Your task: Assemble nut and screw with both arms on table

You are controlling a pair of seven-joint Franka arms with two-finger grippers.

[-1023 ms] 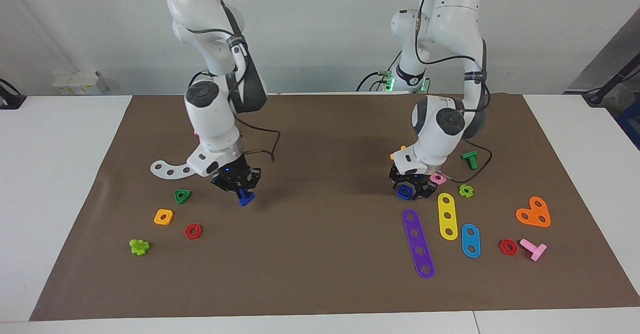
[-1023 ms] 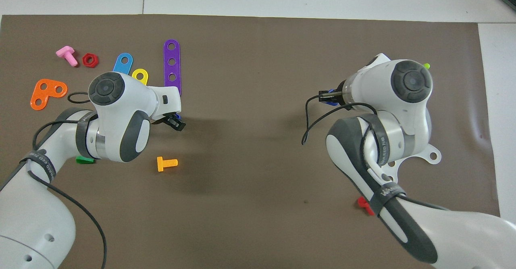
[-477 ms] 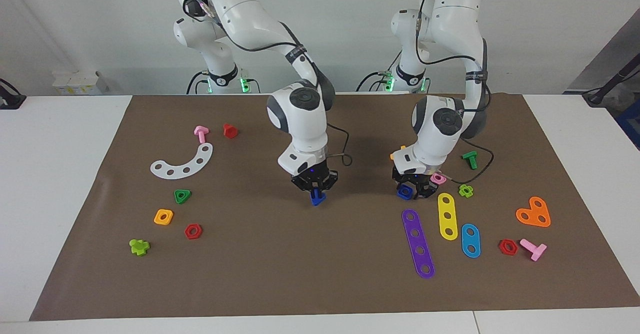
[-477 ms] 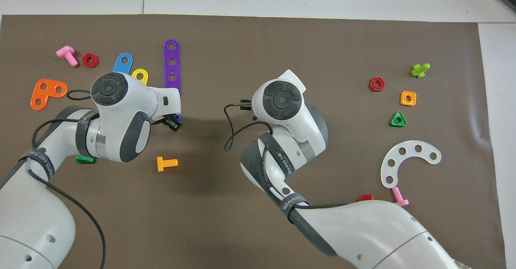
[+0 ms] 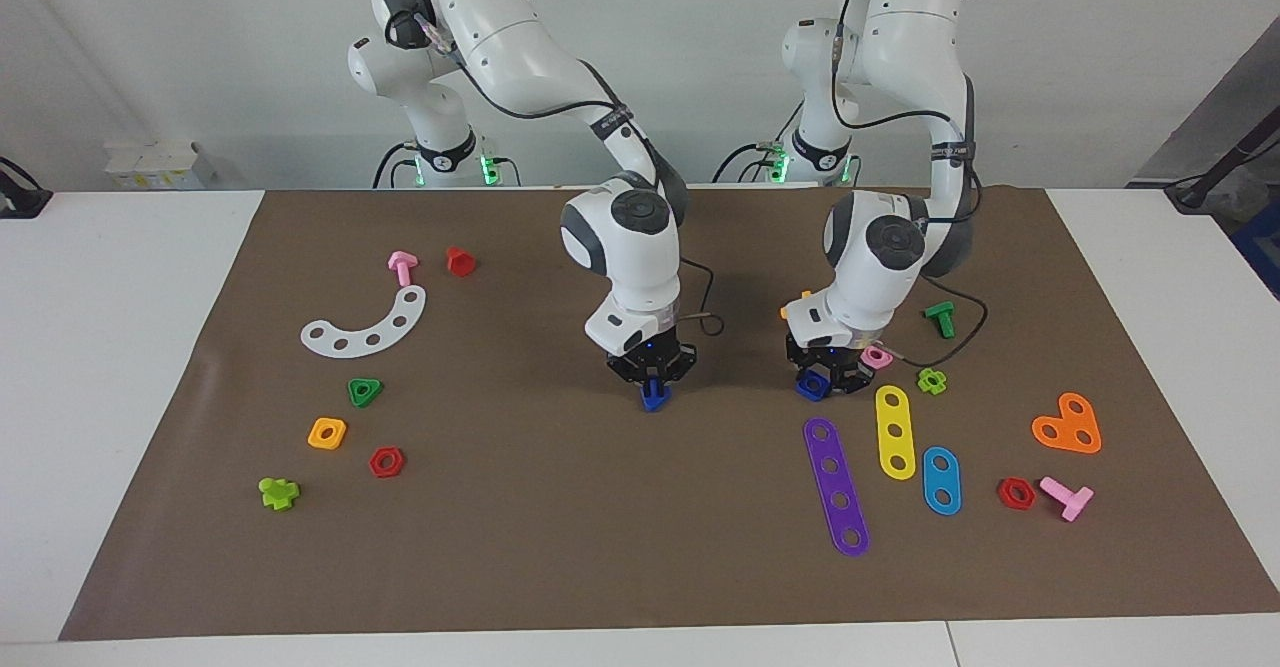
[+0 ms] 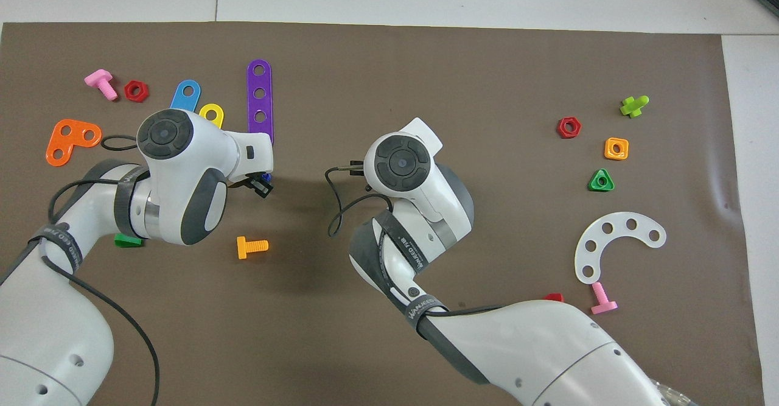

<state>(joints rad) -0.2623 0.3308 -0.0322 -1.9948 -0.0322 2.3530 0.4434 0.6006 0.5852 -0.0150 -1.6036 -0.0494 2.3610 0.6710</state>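
Evidently the right pincer (image 5: pixel 652 383), gripping the screw (image 5: pixel 653 397), has carried it toward the left pincer (image 5: pixel 822 375), closing on the nut (image 5: pixel 809 383); mating looks imminent.

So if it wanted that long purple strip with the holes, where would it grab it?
Probably across the narrow width of the purple strip, near its middle, coming straight down from above. It lies flat on the mat, so only its long thin edges offer the fingers a hold.

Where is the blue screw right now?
In the facing view, the screw hangs in the right tool, above the middle of the mat.
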